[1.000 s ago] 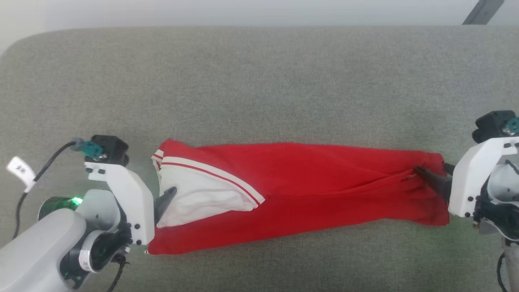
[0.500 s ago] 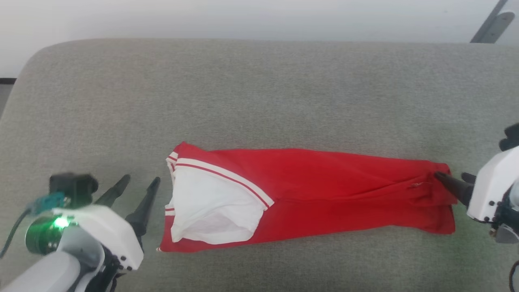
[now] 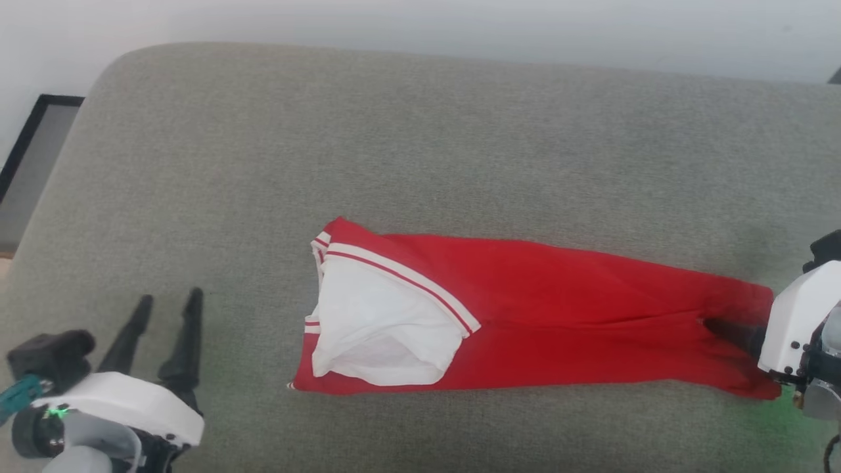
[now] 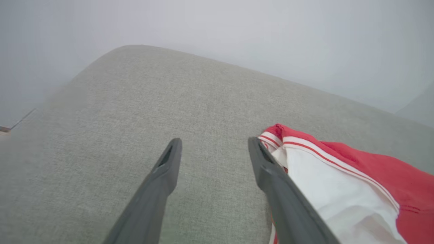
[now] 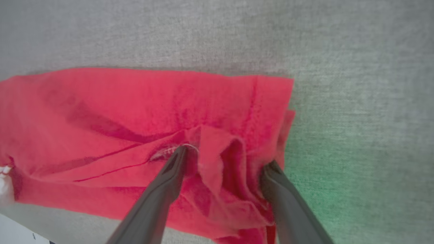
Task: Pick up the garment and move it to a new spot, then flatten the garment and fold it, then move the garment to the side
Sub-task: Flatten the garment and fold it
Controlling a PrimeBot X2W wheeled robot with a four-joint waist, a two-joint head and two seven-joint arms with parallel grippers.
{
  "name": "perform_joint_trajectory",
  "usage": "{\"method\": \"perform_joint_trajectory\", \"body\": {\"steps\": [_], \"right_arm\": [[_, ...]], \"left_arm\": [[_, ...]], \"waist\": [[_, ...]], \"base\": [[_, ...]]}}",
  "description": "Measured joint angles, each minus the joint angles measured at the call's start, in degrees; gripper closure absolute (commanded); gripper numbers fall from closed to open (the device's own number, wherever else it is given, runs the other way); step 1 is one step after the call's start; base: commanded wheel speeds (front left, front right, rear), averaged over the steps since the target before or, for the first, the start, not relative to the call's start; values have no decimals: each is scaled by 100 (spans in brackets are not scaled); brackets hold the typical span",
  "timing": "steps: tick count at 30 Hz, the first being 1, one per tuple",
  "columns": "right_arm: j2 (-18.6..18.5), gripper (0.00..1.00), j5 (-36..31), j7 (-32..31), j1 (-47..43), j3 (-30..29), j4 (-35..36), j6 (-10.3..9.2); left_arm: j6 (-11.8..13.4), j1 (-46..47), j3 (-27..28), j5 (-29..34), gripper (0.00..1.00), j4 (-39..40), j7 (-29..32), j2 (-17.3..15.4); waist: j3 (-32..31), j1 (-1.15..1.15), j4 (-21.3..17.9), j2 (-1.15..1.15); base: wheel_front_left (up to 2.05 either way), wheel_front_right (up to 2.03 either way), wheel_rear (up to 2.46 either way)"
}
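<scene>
While the head view has the red jersey point(image 3: 558, 315) lying long-axis left to right on the grey cushion point(image 3: 420, 131), left gripper point(image 3: 169, 297) gaping empty off its left end, the left wrist view puts the white sleeve point(image 4: 339, 189) rightward, and the right wrist view shows the nearer right gripper point(image 5: 225, 159) spread astride the hem point(image 5: 264, 112), unclamped.

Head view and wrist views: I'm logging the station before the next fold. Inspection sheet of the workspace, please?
Surface: grey woven surface, bare around the garment.
Job's things: red garment lies as a long narrow strip, white sleeve on top at its left end.
Clutter: nothing seen.
Claws: left claw open over bare surface, apart from the garment; right claw open, fingers spread in bunched cloth at the right end.
Cables: teal plug on the left wrist; thin dark cable below the right wrist.
Surroundings: pale wall behind; dark-framed panel at far left.
</scene>
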State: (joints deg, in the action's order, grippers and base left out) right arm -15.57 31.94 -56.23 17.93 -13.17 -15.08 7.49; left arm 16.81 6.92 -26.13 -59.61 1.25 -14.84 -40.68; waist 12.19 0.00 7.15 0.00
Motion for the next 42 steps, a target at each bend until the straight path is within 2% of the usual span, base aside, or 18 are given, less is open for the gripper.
{"method": "perform_joint_trajectory", "body": {"steps": [4,5,6,7,9,14,19,22,28,36,42], "right_arm": [[-93,0,118,-2,136,147,-414,0],[-125,31,163,-15,171,212,-482,0],[-147,70,243,-16,215,221,-577,0],[-154,100,323,-3,243,235,-631,-1],[-197,100,422,-21,263,374,-700,0],[-222,100,746,-8,331,447,-671,0],[-286,100,981,-7,358,385,-538,0],[-466,100,972,33,381,277,-513,1],[-778,100,846,137,500,-32,-620,1],[-1176,100,502,453,752,-489,-1241,2],[-1294,100,419,514,944,-414,-1429,2]], "left_arm": [[-348,-343,870,491,0,-2,-13,572],[-458,-446,1063,635,0,-34,-13,711],[-568,-537,1251,746,0,-79,-13,834],[-662,-602,1414,813,0,-121,-13,962],[-910,-684,1702,1031,0,-169,-13,1234],[-1382,-809,2098,1433,0,-381,-13,1640],[-1659,-823,2454,1681,0,-538,-14,1934],[-1803,-811,2543,1805,0,-602,-13,2043],[-1969,-751,2673,2013,0,-698,-13,2167],[-2163,-556,2766,2273,0,-776,-13,2287],[-2263,-522,2880,2418,0,-801,-13,2337]], "waist": [[19,0,114,0],[23,0,135,0],[26,0,153,0],[26,0,170,0],[13,0,201,0],[6,0,177,0],[16,0,114,0],[47,0,67,0],[122,0,-5,0],[218,0,-91,0],[234,0,-178,0]], "base": [[0,0,0],[0,0,0],[0,0,0],[0,0,0],[0,0,0],[0,0,0],[0,0,0],[0,0,0],[0,0,0],[0,0,0],[0,0,0]]}}
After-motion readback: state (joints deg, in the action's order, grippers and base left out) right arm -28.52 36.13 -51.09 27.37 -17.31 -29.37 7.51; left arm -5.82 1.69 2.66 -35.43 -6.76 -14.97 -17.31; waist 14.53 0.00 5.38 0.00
